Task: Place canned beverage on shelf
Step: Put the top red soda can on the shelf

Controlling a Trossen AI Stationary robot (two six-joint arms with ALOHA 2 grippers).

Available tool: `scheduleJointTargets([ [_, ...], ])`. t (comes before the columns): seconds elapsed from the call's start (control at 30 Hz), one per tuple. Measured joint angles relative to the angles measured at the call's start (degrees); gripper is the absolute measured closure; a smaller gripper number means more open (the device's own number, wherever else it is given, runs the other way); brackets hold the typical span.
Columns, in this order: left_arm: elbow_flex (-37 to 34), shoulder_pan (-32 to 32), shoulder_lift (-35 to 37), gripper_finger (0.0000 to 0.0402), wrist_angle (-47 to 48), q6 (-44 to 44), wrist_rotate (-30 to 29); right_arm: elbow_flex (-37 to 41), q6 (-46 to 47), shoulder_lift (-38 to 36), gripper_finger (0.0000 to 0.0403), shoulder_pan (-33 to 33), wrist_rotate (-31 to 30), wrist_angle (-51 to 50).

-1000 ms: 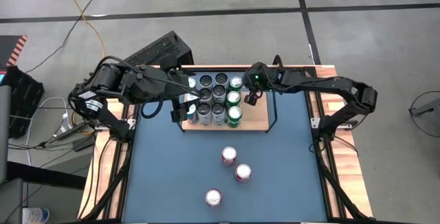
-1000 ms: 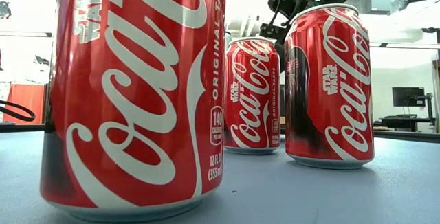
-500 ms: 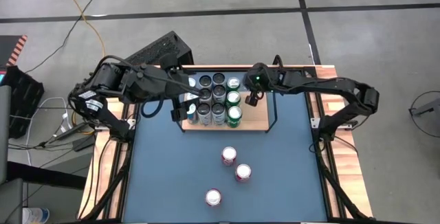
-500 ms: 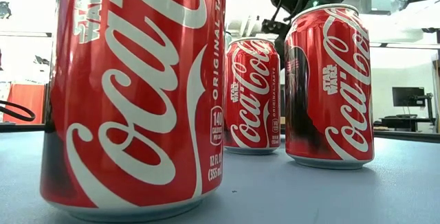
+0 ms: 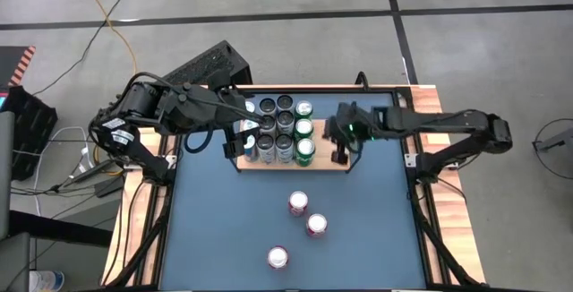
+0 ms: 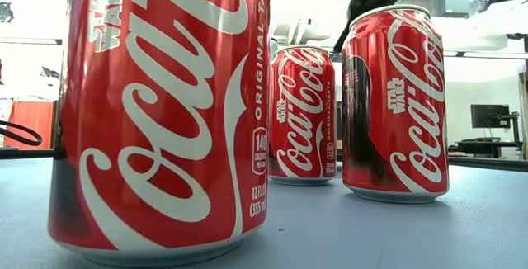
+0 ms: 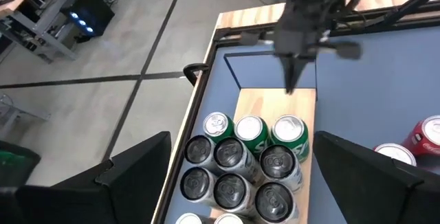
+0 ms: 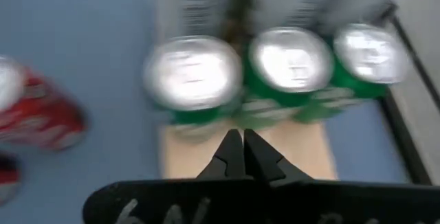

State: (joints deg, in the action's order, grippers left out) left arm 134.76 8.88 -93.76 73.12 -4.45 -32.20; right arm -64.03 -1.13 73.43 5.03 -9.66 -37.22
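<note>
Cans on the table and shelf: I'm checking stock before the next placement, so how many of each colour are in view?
Red cans, on the blue tabletop: 3
Green cans, on the shelf: 3
Dark-topped cans, on the shelf: 6
White-topped cans, at the shelf's left end: 3 in view
Total: 15 in view

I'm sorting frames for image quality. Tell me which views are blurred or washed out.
Right wrist view: motion blur smears the green cans and the red can; the right gripper shows sharp, fingers together. Low view: the room behind the red cans is blown out white. High view: even light, sharp. Left wrist view: the right gripper is slightly soft.
</note>
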Motion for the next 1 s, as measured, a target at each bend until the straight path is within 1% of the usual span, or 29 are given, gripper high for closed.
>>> scheduleJointTargets([
  [0.07,0.0,0.0,0.0,0.0058,0.0,0.1,1.1,-0.5,2.6,-1.6,0.0403,-3.4,-0.2,-3.2],
  [0.13,0.0,0.0,0.0,0.0058,0.0,0.7,4.2,-1.9,5.5,-3.3,0.0403,-6.7,1.9,-6.1],
  [0.23,0.0,0.0,-0.3,0.0058,0.0,2.1,11.9,-3.1,10.9,-5.0,0.0403,-12.0,6.5,-8.8],
  [0.3,0.0,0.0,-1.1,0.0058,0.2,3.1,16.1,-3.1,15.0,-5.5,0.04,-15.9,7.2,-10.2],
  [0.4,-1.6,0.3,-2.7,0.0058,0.2,3.7,18.2,-3.1,21.4,-6.6,0.0385,-21.6,6.8,-12.2],
  [0.5,-5.7,0.4,-4.0,0.0058,-0.7,3.3,19.1,-3.1,29.5,-7.3,0.0355,-26.8,6.7,-13.0],
  [0.57,-9.1,0.4,-4.9,0.0058,-3.4,1.7,22.1,-3.1,35.1,-7.5,0.0331,-29.8,6.4,-13.4],
  [0.63,-12.8,0.2,-6.2,0.0058,-6.5,0.5,26.1,-3.1,40.0,-7.7,0.0305,-33.2,4.8,-13.6],
  [0.7,-16.3,0.0,-7.5,0.0058,-11.1,0.3,28.5,-3.1,43.8,-7.7,0.0277,-36.0,2.8,-14.0],
  [0.8,-20.0,0.0,-9.6,0.0058,-15.8,0.6,28.2,-3.1,49.0,-7.6,0.0238,-39.5,-0.4,-15.8],
  [0.87,-20.7,0.2,-11.7,0.0058,-16.6,0.6,27.7,-3.1,52.2,-7.4,0.0216,-41.2,-2.3,-16.5],
  [1.0,-20.8,1.3,-15.2,0.0058,-17.1,0.5,27.9,-3.1,57.2,-7.3,0.019,-43.6,-4.1,-18.1],
])
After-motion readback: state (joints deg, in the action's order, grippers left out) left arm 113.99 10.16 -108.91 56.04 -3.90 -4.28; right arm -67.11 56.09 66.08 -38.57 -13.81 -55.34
